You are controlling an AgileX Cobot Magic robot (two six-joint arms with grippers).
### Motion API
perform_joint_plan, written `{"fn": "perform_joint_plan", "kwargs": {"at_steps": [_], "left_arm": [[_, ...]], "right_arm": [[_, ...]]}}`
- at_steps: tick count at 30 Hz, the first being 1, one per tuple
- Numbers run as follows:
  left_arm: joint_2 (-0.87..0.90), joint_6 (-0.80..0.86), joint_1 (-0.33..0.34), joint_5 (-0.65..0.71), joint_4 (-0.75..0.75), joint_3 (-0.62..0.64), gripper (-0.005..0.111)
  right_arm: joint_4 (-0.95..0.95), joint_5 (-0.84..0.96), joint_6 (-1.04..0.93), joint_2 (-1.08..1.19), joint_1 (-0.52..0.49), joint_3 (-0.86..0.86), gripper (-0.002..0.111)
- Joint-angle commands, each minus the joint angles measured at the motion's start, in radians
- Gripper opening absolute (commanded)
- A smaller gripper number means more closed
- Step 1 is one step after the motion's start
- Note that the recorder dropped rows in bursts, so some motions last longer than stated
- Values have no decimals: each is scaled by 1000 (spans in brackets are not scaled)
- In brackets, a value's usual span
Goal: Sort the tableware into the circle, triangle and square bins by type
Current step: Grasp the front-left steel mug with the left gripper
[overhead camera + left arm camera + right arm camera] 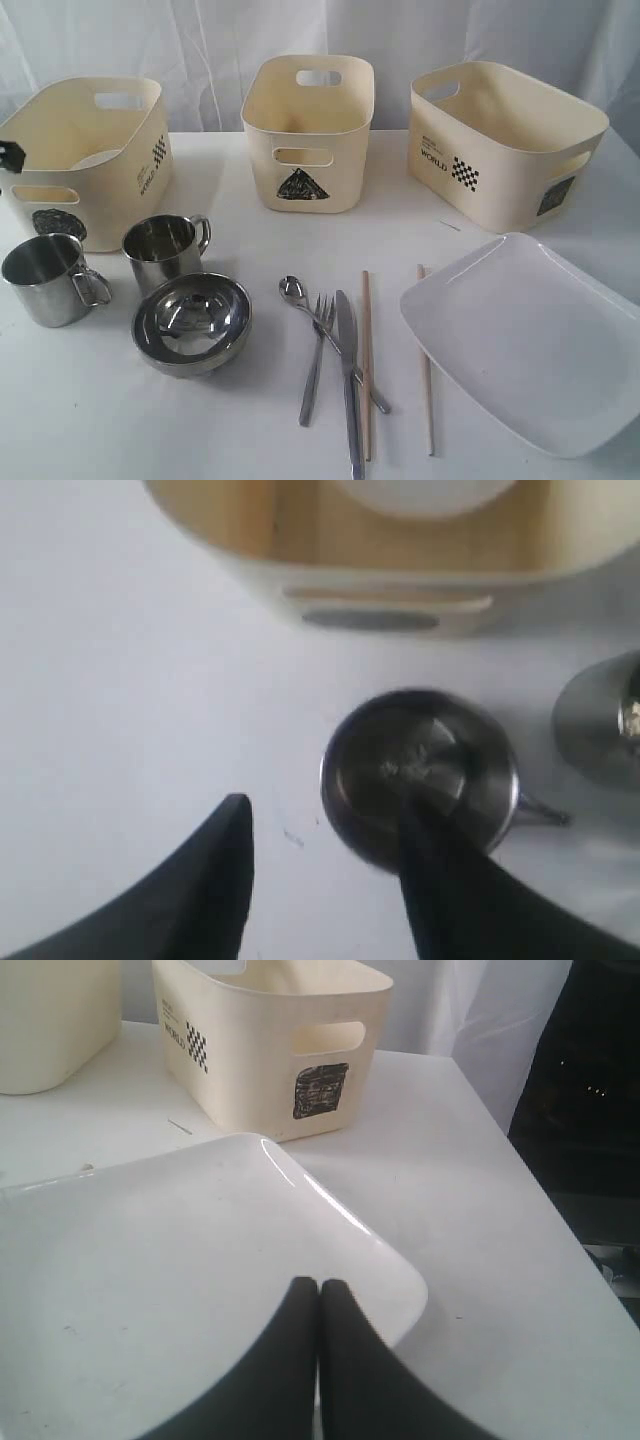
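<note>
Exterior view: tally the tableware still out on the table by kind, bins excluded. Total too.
steel mugs: 2
steel bowl: 1
spoon: 1
fork: 1
knife: 1
wooden chopsticks: 2
white plate: 1
total: 9

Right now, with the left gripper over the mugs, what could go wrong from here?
1. The open left gripper hangs over a steel mug with one finger lined up over its rim; descending so, it could tip the mug into the second mug close by.
2. The spoon, fork and knife lie crossed; lifting one may drag the others.
</note>
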Motion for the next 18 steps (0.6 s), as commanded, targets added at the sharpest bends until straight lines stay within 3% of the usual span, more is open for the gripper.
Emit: {"fn": "perform_joint_plan", "kwargs": {"at_steps": [1, 12, 18], "left_arm": [[21, -3, -3, 34, -5, 47, 50], [110, -7, -3, -246, -9, 145, 50], [219, -55, -3, -279, -92, 181, 50]], "right_arm": [[0, -7, -1, -5, 2, 1, 0], [0, -7, -1, -5, 2, 1, 0], [0, -7, -1, -5, 2, 1, 0]]}}
